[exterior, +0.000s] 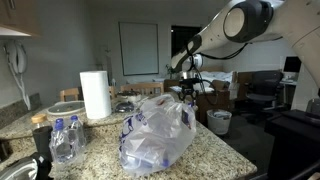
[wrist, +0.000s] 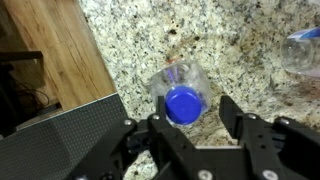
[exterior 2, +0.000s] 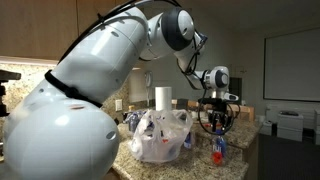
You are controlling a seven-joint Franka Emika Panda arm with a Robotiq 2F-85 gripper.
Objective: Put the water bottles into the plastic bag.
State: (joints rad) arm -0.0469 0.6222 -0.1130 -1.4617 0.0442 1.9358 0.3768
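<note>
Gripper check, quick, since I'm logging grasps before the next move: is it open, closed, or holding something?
Gripper: open, holding nothing; in the wrist view its fingers are spread on either side of an upright water bottle.

Both exterior views are dimly and evenly lit, grainy and low in detail, with the white robot arm (exterior 2: 70, 95) and the plastic bag (exterior: 158, 130) the brightest surfaces and only soft shadows on the granite counter (exterior: 215, 150). The wrist view is brighter, its counter speckle fairly sharp, while the dark gripper (wrist: 194, 112) at the lower edge is blurred
</note>
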